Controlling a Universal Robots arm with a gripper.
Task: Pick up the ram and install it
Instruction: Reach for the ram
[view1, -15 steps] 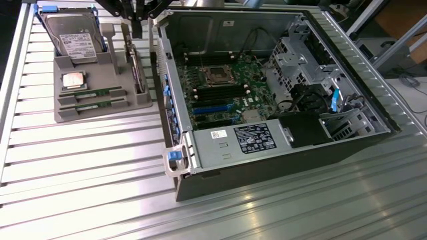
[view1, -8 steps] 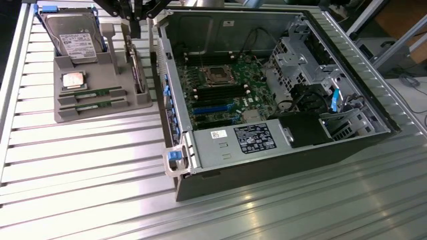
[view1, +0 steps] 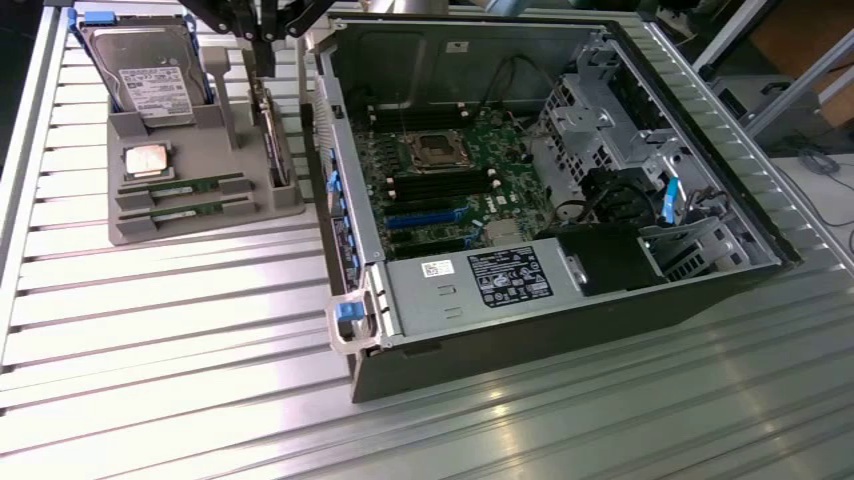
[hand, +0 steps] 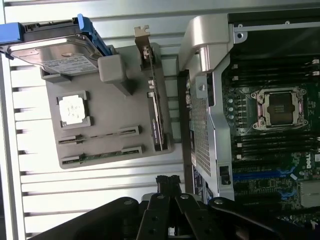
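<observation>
Ram (view1: 183, 186) lies in tray (view1: 224, 150), upright expansion card (view1: 276, 150) between it and case (view1: 441, 358).

Exterior camera looks obliquely down from high over the open computer case (view1: 561, 352) and grey parts tray (view1: 234, 140). Wrist camera looks straight down past the gripper (hand: 167, 181), nearer; both share tray and case below it.

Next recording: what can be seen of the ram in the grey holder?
The ram is two long, thin green sticks lying parallel in the grey holder: one next to the processor, the other stick nearer the holder's edge. The holder's end blocks hold each at both ends. Nothing else touches them; the shut gripper is apart.
</observation>
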